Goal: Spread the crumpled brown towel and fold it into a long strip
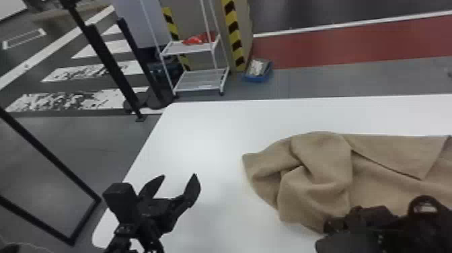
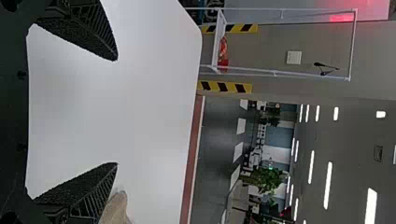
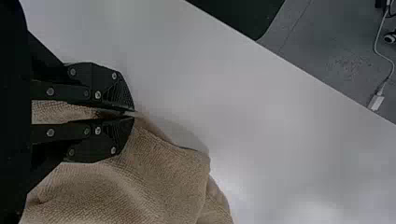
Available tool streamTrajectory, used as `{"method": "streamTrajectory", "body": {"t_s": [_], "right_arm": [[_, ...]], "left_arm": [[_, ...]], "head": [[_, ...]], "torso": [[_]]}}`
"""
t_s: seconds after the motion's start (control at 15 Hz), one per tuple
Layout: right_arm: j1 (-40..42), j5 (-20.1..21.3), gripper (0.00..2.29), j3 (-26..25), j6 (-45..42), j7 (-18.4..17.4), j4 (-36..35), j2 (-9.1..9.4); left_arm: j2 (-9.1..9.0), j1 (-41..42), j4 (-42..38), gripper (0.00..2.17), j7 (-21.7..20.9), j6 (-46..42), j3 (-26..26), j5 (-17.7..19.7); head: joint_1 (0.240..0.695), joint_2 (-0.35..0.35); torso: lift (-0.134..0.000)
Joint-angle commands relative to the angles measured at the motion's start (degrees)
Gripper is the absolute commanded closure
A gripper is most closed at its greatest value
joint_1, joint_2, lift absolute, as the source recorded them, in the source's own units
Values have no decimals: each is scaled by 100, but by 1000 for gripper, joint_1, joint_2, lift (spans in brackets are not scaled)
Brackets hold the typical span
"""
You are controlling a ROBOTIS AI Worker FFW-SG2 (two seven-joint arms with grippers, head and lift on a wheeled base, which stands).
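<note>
The brown towel [image 1: 316, 168] lies crumpled on the right part of the white table, with a loose fold at its left end and a flap turned over farther right. At the towel's near edge is my right gripper [image 1: 328, 226]. In the right wrist view, the right gripper [image 3: 133, 113] is shut on a bit of the towel [image 3: 159, 172], its two fingers almost together. My left gripper [image 1: 179, 175] stands open over the table, left of the towel and apart from it. Seen from the left wrist, the left gripper [image 2: 116, 112] has nothing between its fingers; a towel corner [image 2: 115, 209] shows beyond one fingertip.
The white table [image 1: 201, 134] has its left edge beside the left arm. On the floor behind stand a white wire shelf [image 1: 201, 80] and a blue bin [image 1: 258, 76]. Black frame posts [image 1: 111, 70] rise beyond the table's left side.
</note>
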Motion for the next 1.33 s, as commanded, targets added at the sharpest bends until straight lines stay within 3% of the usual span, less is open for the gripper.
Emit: {"method": "streamTrajectory", "body": {"t_s": [0.0,0.07,0.27,0.4,0.53,0.8,0.93,1.0,1.07,1.13,1.27], "right_arm": [[-13,-82,1217,2,12,29,-3,1],[-22,-214,1298,2,30,29,-21,1],[-83,-1488,1298,-69,329,29,-249,62],[-162,-2235,1298,-139,417,29,-355,335],[-233,-2288,1298,-60,364,29,-214,577],[-461,-2042,1298,371,47,29,858,577],[-488,-2059,1278,432,65,29,972,577],[-479,-2050,1028,441,135,29,972,577],[-444,-2156,296,441,258,29,955,577],[-417,-2270,-1,406,329,29,902,577],[-356,-2789,9,177,680,29,586,577]], "left_arm": [[-15,6,1,73,0,0,11,0],[-15,6,1,73,0,0,11,9],[-15,-3,10,73,0,-18,11,9],[-15,6,10,73,0,0,11,18],[-15,6,-16,76,0,0,20,53],[-15,24,-34,73,0,18,73,97],[-15,50,-34,76,0,35,117,141],[-15,50,-43,76,0,35,125,149],[-15,50,-34,76,0,53,134,158],[-15,32,-16,73,-9,53,125,176],[-15,-12,-16,73,0,88,117,211]], "head": [[695,350],[695,350],[695,350],[695,350],[695,350],[695,350],[695,350],[695,350],[695,350],[695,350],[695,350]], "torso": [[-125],[-125],[-125],[-125],[-125],[-125],[-125],[-125],[-125],[-125],[-125]]}}
